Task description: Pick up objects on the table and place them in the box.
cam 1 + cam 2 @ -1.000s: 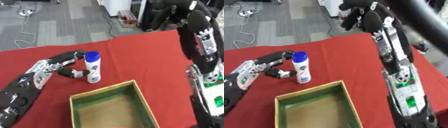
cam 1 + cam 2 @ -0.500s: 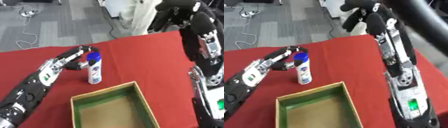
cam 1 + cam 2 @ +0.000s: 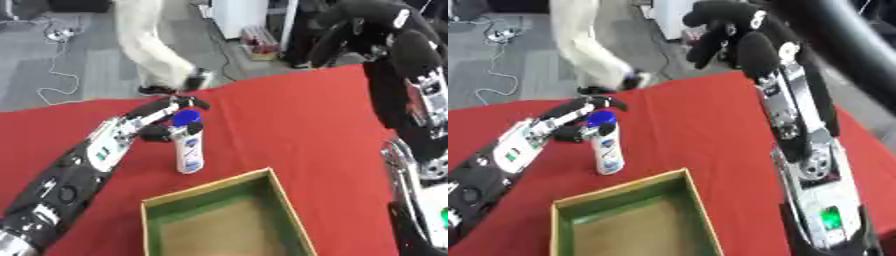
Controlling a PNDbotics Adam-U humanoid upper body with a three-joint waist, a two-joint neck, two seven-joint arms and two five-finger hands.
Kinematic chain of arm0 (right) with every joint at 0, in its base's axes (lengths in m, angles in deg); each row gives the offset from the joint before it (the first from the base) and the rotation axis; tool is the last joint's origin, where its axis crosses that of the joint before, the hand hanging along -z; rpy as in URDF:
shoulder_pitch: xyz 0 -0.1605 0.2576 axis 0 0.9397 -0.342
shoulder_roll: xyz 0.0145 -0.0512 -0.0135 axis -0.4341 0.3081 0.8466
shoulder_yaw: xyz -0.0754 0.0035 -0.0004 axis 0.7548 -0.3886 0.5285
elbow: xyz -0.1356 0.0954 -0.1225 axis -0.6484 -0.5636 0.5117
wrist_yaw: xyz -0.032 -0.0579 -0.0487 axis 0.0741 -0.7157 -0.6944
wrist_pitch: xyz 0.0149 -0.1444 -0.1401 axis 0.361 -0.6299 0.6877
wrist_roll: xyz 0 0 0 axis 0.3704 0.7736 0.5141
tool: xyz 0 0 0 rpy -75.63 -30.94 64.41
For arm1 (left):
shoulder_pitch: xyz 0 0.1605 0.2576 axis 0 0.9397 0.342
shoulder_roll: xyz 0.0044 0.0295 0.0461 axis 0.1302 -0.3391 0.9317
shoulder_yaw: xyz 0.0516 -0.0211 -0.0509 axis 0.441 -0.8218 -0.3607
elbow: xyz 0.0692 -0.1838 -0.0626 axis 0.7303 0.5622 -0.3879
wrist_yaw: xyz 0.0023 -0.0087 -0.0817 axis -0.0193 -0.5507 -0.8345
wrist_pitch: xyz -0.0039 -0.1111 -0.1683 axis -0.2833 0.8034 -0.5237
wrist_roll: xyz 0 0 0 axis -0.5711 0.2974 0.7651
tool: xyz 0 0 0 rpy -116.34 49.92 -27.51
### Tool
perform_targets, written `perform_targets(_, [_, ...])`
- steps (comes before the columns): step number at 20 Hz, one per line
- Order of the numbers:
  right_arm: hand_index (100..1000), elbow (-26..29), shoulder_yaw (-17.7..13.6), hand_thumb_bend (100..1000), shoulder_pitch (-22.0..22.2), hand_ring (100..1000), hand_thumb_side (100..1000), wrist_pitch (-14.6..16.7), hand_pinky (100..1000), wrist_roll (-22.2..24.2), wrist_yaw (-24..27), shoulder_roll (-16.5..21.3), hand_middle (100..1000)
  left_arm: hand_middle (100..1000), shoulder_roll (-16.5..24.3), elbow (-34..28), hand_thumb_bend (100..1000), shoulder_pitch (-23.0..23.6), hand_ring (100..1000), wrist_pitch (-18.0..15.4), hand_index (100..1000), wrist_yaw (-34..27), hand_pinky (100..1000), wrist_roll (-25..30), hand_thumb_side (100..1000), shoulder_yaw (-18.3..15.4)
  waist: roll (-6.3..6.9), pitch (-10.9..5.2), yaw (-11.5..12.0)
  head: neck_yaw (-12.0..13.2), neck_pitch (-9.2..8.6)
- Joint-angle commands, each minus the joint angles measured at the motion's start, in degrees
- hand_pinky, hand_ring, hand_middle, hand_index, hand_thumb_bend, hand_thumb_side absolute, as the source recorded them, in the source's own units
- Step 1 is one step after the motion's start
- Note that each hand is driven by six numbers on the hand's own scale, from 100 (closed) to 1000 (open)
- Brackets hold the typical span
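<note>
A white bottle with a blue cap (image 3: pixel 189 150) stands upright on the red table (image 3: pixel 297 130). My left hand (image 3: pixel 156 117) reaches it from the left. Its fingers (image 3: pixel 188 103) stretch behind the cap, and its thumb (image 3: pixel 157 133) sits against the bottle's neck. The bottle's top lies between them, and the bottle rests on the table. A tan box with a green lining (image 3: pixel 632 220) sits open and empty just in front of the bottle. My right hand (image 3: pixel 715 22) hangs high above the table's far right, fingers drooping and holding nothing.
My right arm (image 3: pixel 798 125) rises as a tall column along the right side. The table's far edge (image 3: pixel 289 77) drops to a grey floor. Bare red cloth lies between the box and the right arm.
My left hand has slid forward and up, its fingers now passing behind the cap. The bottle stays where it was. The camera has tilted, shifting the whole picture.
</note>
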Motion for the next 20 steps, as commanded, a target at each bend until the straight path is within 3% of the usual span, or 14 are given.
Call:
perform_targets(1, [816,0.8,0.0,100,-1.2,539,1000,0.1,469,0.5,0.3,-0.2,686,815,0.5,0.2,324,-1.4,926,-1.2,922,3.2,972,0.0,1000,-0.2,0.06,-0.62,-0.2,0.4,-1.01])
perform_targets(5, [816,0.8,0.1,100,-1.3,539,1000,0.1,469,0.7,0.4,-0.3,686,799,0.0,1.9,313,-0.9,897,-2.1,909,6.2,945,-0.6,1000,-0.6,0.02,-0.43,-0.2,0.3,-0.68])
perform_targets(6, [816,0.8,0.1,100,-1.3,539,1000,0.1,469,0.7,0.4,-0.3,686,787,-0.1,2.3,311,-0.8,858,-2.3,902,6.8,888,-0.7,1000,-0.8,0.0,-0.4,-0.2,0.2,-0.58])
perform_targets(8, [813,0.8,0.1,100,-1.3,535,1000,0.1,465,0.7,0.4,-0.3,682,704,-0.3,2.7,322,-0.6,696,-2.4,856,7.7,618,-1.6,1000,-1.2,-0.02,-0.36,-0.2,0.1,-0.52])
perform_targets(9, [815,0.8,0.0,100,-1.4,537,1000,0.1,467,0.7,0.3,-0.3,684,758,-0.4,2.8,313,-0.5,776,-2.5,886,8.0,748,-2.5,1000,-1.4,-0.03,-0.33,-0.2,0.1,-0.54])
perform_targets(10, [810,0.8,0.0,100,-1.4,531,1000,0.2,461,0.5,0.3,-0.3,676,557,-0.5,3.0,268,-0.4,517,-2.4,762,7.9,355,-3.8,955,-1.8,-0.05,-0.31,-0.2,0.0,-0.6])
perform_targets(11, [810,0.8,0.0,100,-1.4,531,1000,0.3,462,0.3,0.4,-0.3,676,571,-0.7,3.2,276,-0.3,533,-2.0,773,7.2,375,-5.9,959,-2.3,-0.07,-0.28,-0.2,-0.1,-0.67])
perform_targets(12, [807,0.8,-0.1,100,-1.4,527,1000,0.5,459,0.1,0.4,-0.4,672,392,-0.9,3.5,176,-0.2,325,-1.8,612,6.3,133,-8.0,922,-2.5,-0.07,-0.26,-0.2,-0.1,-0.76])
perform_targets(13, [807,0.8,-0.1,100,-1.4,527,1000,0.6,459,-0.1,0.5,-0.4,672,381,-1.1,3.8,175,-0.1,313,-1.5,600,5.1,117,-9.8,914,-2.5,-0.06,-0.25,-0.3,-0.1,-0.84])
perform_targets(14, [807,0.8,0.0,100,-1.4,527,1000,0.7,459,-0.2,0.5,-0.4,672,264,-1.2,4.0,143,0.0,207,-1.4,475,3.9,100,-11.0,829,-2.3,-0.06,-0.23,-0.3,-0.2,-0.93])
perform_targets(15, [807,0.8,0.0,100,-1.4,527,1000,0.7,459,-0.3,0.5,-0.4,672,323,-1.3,4.2,156,0.0,254,-1.4,534,2.6,100,-11.7,871,-2.1,-0.05,-0.23,-0.3,-0.2,-0.99])
perform_targets(16, [807,0.8,0.0,100,-1.4,526,1000,0.7,459,-0.3,0.5,-0.4,672,100,-1.3,4.2,164,0.0,100,-1.3,360,1.5,100,-12.2,798,-2.0,-0.05,-0.22,-0.3,-0.3,-1.07])
perform_targets(17, [807,0.8,0.1,100,-1.4,526,1000,0.7,459,-0.3,0.5,-0.3,672,100,-1.3,4.1,163,0.1,100,-1.3,369,0.4,100,-12.7,798,-1.9,-0.05,-0.23,-0.2,-0.4,-1.12])
perform_targets(20, [808,0.8,0.1,100,-1.4,526,1000,0.8,459,-0.2,0.4,-0.2,672,100,-1.2,3.3,171,0.3,100,-1.1,262,-2.6,100,-13.5,781,-1.6,-0.06,-0.27,-0.1,-0.6,-1.23])
